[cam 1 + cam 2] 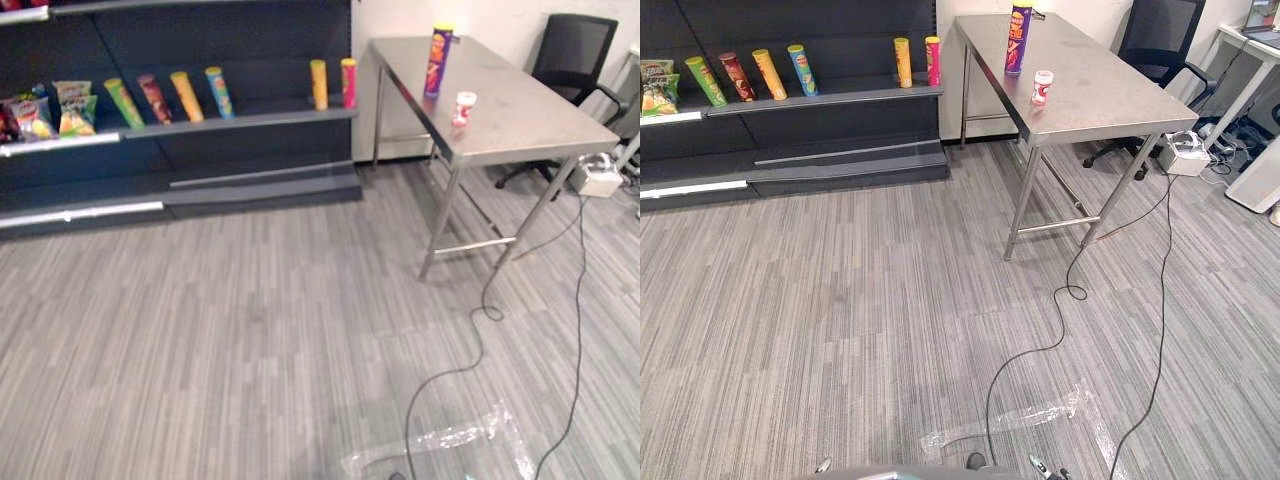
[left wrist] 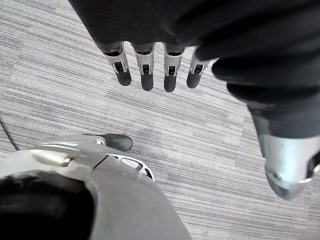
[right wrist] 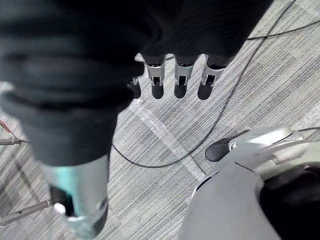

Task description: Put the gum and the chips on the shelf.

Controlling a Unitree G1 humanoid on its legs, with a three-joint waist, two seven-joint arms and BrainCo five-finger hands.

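Note:
A tall purple chips can [image 1: 438, 60] stands upright at the far end of the steel table [image 1: 530, 115], off to the right. A small white and red gum tub [image 1: 462, 108] stands a little nearer on the same table top. The dark shelf [image 1: 240, 121] runs along the wall at the left. My left hand [image 2: 146, 70] hangs above the grey carpet with straight fingers and holds nothing. My right hand [image 3: 181, 80] hangs the same way over the floor, open and empty. Both hands are far from the table.
Several chips cans [image 1: 187, 96] and snack bags [image 1: 60, 108] stand on the shelf, with a gap in the row. A black office chair [image 1: 575, 55] is behind the table. A white box [image 1: 597, 178] lies by the table leg. A tape mark [image 1: 470, 435] is on the carpet.

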